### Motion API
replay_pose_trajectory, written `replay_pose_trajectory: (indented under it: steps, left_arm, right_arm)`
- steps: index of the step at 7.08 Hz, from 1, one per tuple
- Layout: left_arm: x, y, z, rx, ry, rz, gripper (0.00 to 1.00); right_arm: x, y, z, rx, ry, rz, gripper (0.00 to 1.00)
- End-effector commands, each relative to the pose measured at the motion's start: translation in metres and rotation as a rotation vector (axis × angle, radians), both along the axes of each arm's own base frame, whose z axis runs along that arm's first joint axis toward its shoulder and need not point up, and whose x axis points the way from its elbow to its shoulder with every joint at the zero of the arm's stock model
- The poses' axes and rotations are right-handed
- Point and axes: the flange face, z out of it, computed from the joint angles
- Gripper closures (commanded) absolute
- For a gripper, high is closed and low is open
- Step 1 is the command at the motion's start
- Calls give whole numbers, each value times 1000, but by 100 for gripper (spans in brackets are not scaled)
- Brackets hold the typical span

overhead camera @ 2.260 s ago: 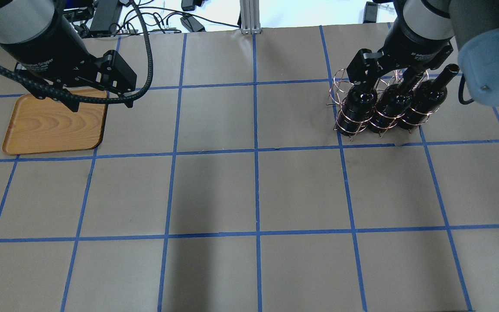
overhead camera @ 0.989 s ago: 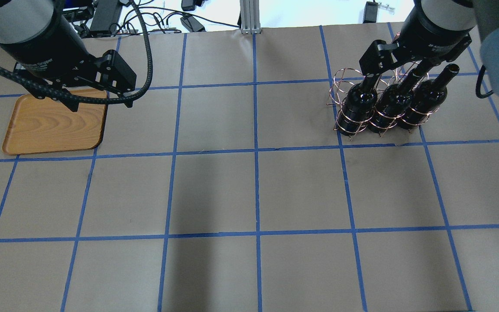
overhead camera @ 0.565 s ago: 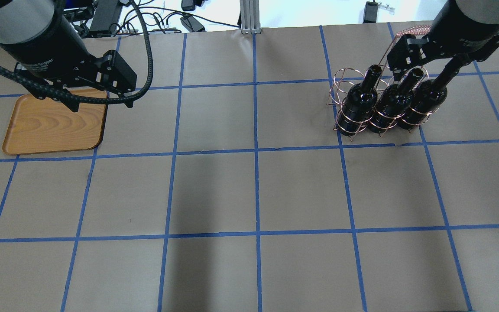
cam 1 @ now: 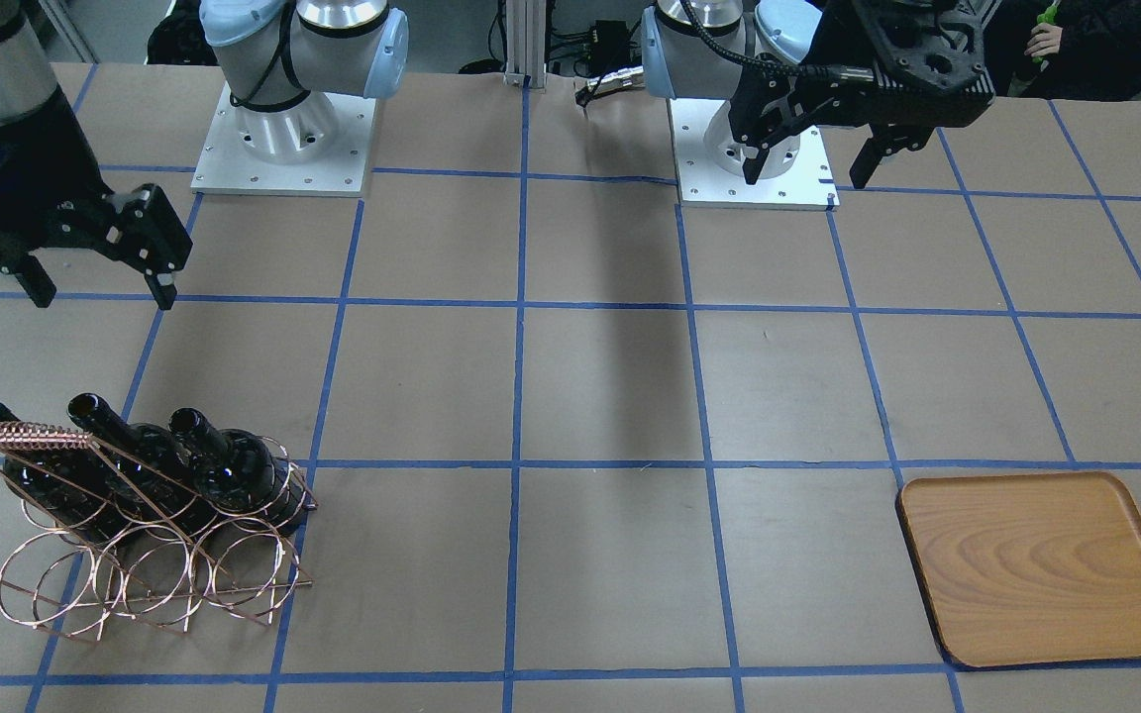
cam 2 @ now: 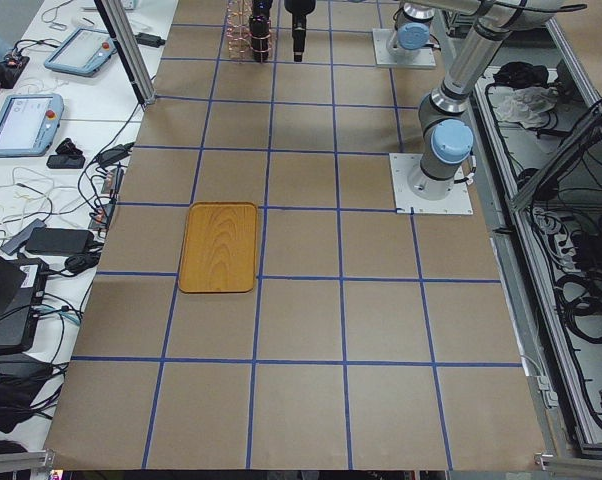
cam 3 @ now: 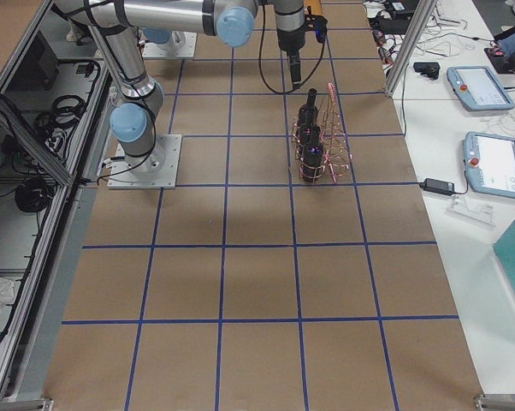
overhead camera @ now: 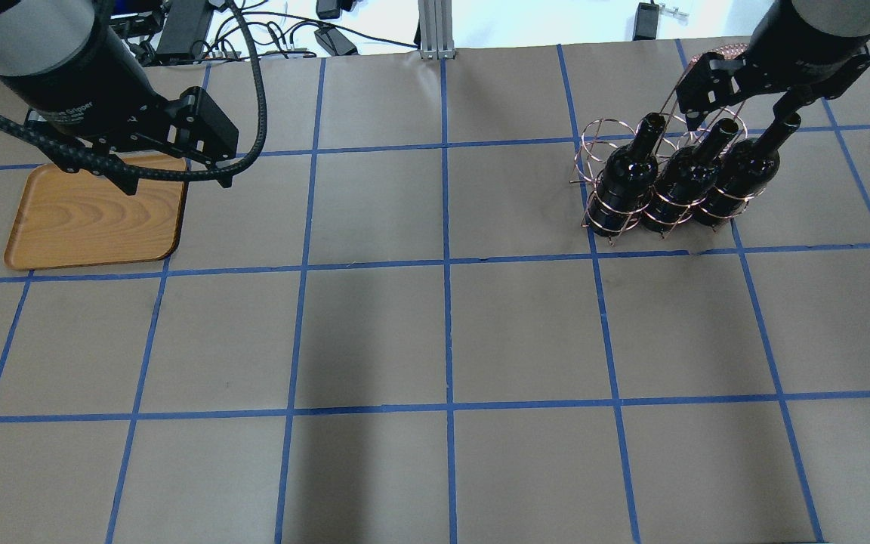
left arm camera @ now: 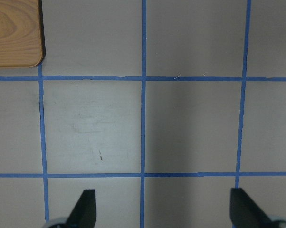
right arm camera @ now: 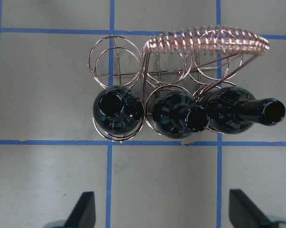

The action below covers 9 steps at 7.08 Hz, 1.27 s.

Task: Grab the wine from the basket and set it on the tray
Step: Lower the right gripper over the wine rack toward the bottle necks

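Note:
Three near-black wine bottles (overhead camera: pixel 627 170) (overhead camera: pixel 684 177) (overhead camera: pixel 745 170) stand tilted in one row of the copper wire basket (overhead camera: pixel 597 143) at the right. My right gripper (overhead camera: pixel 741 113) is open and empty. It hangs above the bottle necks and touches none of them. In the right wrist view the bottles (right arm camera: pixel 118 109) and the basket's coiled handle (right arm camera: pixel 209 40) lie beyond the open gripper (right arm camera: pixel 163 213). The wooden tray (overhead camera: pixel 95 215) lies empty at the far left. My left gripper (overhead camera: pixel 178 177) is open and empty off to the right of the tray and nearer to me.
The table is brown paper with a blue tape grid. The basket's other row of loops (cam 1: pixel 135 574) holds nothing. The two arm bases (cam 1: pixel 283 129) (cam 1: pixel 759 149) stand at the robot's edge. Cables and tablets (cam 2: pixel 21 120) lie beyond the far table edge.
My right gripper has shifted away to the right, still open. All three bottles stay in the basket. The left arm has not moved.

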Motion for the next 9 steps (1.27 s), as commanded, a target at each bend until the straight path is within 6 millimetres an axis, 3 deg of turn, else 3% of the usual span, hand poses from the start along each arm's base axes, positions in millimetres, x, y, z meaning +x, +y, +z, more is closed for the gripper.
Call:
replay_pose_trajectory:
  steps: [1,3,6,9]
  left_arm:
    - [0,0,0,1,0,0,0]
    - [0,0,0,1,0,0,0]
    - [0,0,0,1,0,0,0]
    - [1,2,0,2,0,2,0]
  right_arm:
    - [-8,-30,-30,-5,18,66,1]
    - [-37,-46,-62,51,1,117,1]
    - [-37,-60,-92,73,-43,124,7]
    - [-39,-59,-96,96,-20,160,16]
